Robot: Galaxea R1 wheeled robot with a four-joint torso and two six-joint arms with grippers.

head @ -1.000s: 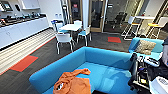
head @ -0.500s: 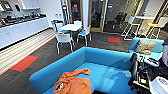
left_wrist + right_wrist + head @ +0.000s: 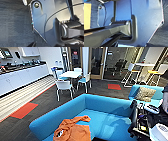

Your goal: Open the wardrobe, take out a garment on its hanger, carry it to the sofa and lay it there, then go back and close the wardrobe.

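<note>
Here, garment [image 3: 72,130] lies crumpled on sofa [image 3: 110,107] seat; jaws' state cannot be told.

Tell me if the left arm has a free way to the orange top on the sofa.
Probably yes, but unconfirmed. The orange top lies open on the sofa seat at the head view's lower edge, nothing on or around it. Where the left gripper sits relative to it cannot be told.

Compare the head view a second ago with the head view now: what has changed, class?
Nothing has visibly changed. The orange garment lies crumpled on the turquoise sofa as before, and the white table and chairs beyond keep their places.
</note>
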